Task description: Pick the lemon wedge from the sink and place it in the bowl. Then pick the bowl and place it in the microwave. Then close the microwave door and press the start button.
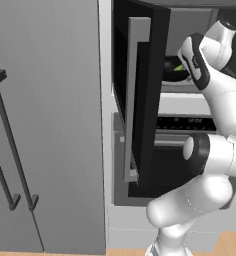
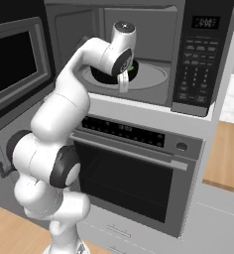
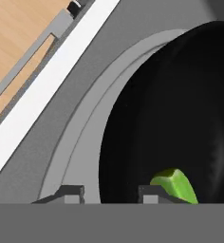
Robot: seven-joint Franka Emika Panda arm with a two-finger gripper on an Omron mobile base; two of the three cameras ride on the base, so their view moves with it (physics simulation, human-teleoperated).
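sitting on the turntable point(image 3: 80, 142) inside the microwave point(image 2: 198, 59), bowl point(image 3: 180, 109), oven point(image 2: 134, 173) below

- The arm reached up from its base and bent forward into the microwave point(image 2: 139, 59), its wrist turned downward over the turntable.
- The gripper point(image 3: 109, 192) hung just above the microwave floor, finger tips a little apart, straddling the rim of the bowl point(image 3: 180, 109) without clearly clamping it.
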